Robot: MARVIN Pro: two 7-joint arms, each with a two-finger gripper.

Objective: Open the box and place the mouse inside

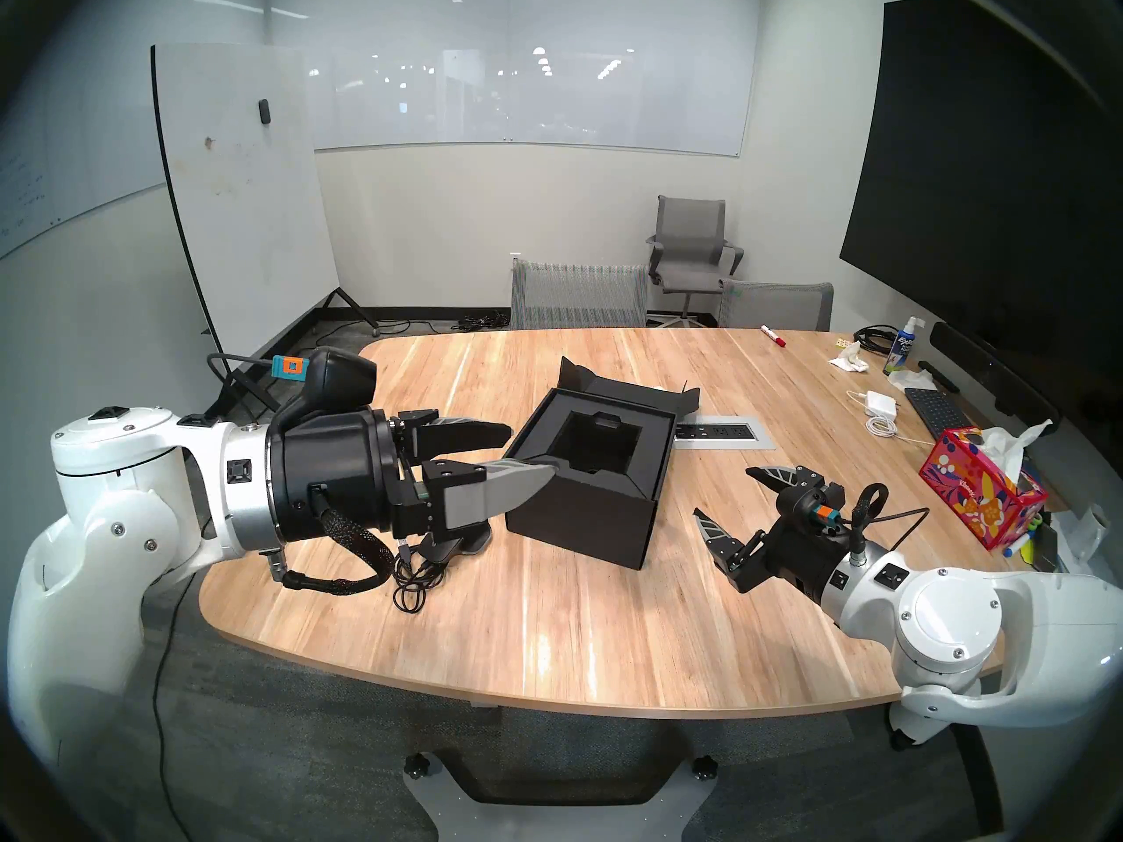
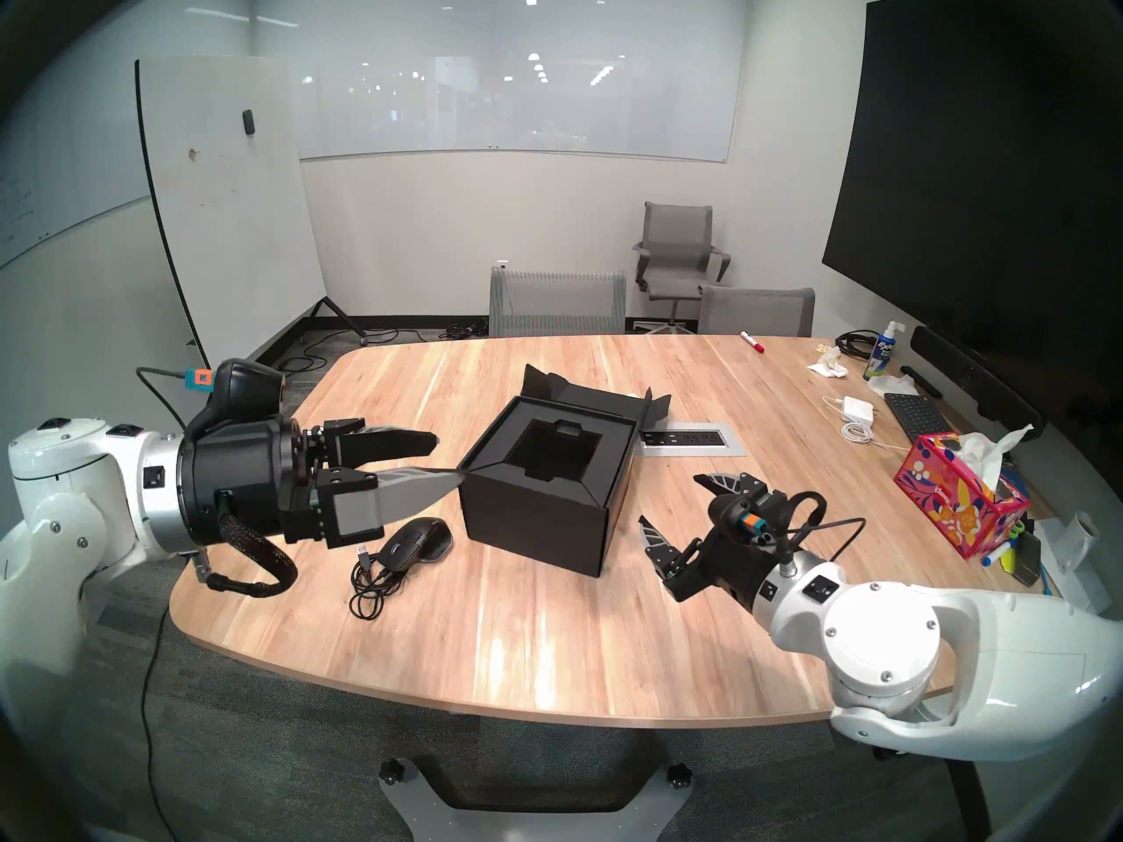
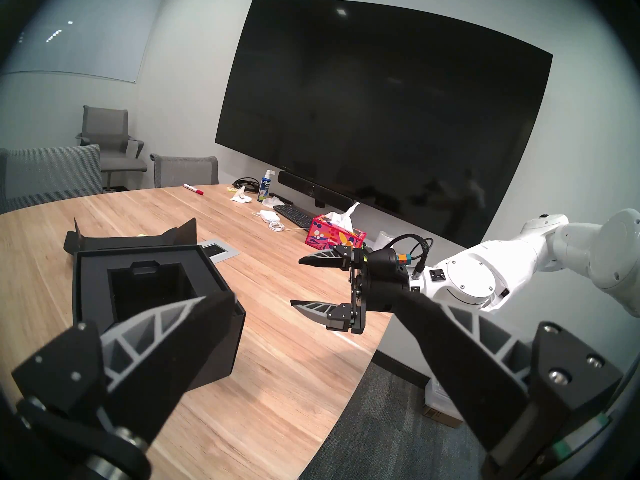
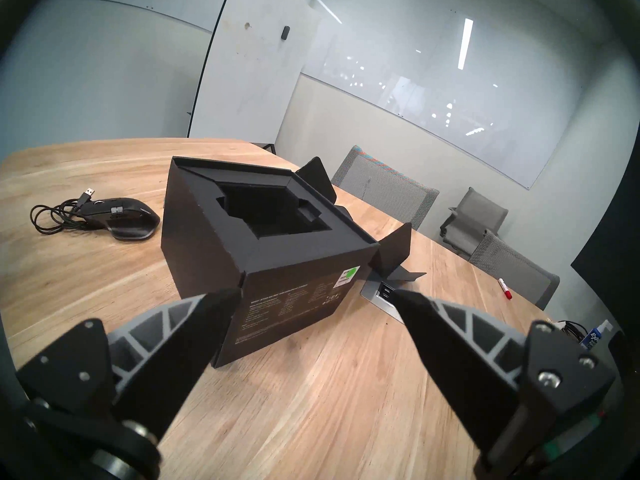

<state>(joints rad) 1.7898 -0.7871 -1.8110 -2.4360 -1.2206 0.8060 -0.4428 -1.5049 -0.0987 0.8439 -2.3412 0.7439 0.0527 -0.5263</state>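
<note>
The mouse (image 2: pixel 419 540) lies on the wooden table (image 2: pixel 547 640), a matte black sculpted shell with a ribbed thumb wheel, its thin cable (image 2: pixel 367 585) coiled loosely beside it. Just to its right stands the box (image 2: pixel 541 506), a matte black cardboard cube, lid folded back behind it, showing a black moulded insert (image 4: pixel 273 212) with an angular well, empty. A green label (image 4: pixel 349 274) sits on the side facing my right arm. My left gripper (image 2: pixel 446 458) hangs above the mouse, apart from it, fingers spread wide and holding nothing. My right gripper (image 2: pixel 674 503) hovers near the box's other side, likewise spread wide and empty.
</note>
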